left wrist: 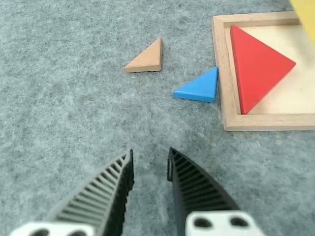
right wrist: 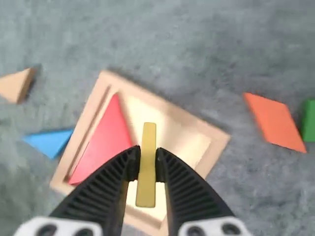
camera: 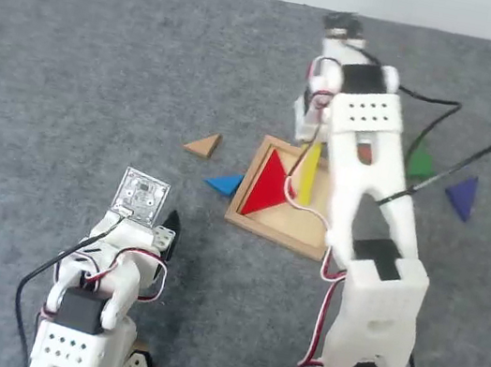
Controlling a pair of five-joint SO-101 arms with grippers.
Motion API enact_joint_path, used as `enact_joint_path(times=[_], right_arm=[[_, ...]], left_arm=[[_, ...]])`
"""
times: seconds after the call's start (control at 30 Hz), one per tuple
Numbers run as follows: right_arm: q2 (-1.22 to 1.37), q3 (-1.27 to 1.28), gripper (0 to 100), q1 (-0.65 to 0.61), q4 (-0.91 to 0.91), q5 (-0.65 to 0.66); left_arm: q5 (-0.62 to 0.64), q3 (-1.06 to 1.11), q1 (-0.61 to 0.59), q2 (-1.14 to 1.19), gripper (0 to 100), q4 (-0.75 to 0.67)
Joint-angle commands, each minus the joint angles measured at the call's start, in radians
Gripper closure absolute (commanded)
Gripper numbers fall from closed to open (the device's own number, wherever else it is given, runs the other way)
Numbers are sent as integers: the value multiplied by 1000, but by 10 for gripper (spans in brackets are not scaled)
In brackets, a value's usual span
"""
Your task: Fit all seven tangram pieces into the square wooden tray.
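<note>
- Right wrist view: the right gripper (right wrist: 147, 155) has its fingers clamped on the yellow piece (right wrist: 147, 135). The piece is held on edge over the tray (right wrist: 189, 142), beside the red triangle (right wrist: 106, 142) lying flat inside.
- I cannot tell whether yellow touches the tray floor.
- Best, I judge, to lower it onto bare floor and tip it flat against red's long edge. Let go on edge, it may topple onto red or the rim.
- The left gripper (left wrist: 150, 155) sits low over the surface (camera: 106, 54), its fingers a narrow gap apart and empty.
- The blue triangle (left wrist: 199, 87) lies just outside the rim, with the tan triangle (left wrist: 146, 60) farther out.
- The orange piece (right wrist: 273, 120), green piece (right wrist: 309, 120) and purple triangle (camera: 461, 195) lie beyond the tray's other side.
- None of them blocks the drop.
</note>
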Motion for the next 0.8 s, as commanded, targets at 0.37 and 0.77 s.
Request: enact_joint_path(times=[0.37, 0.77], right_arm=[[-206, 31, 992, 8, -13, -407], [-951, 1263, 992, 28, -924, -459]], left_arm=[[8, -12, 6, -14, 892, 3], [8, -12, 6, -14, 892, 3]])
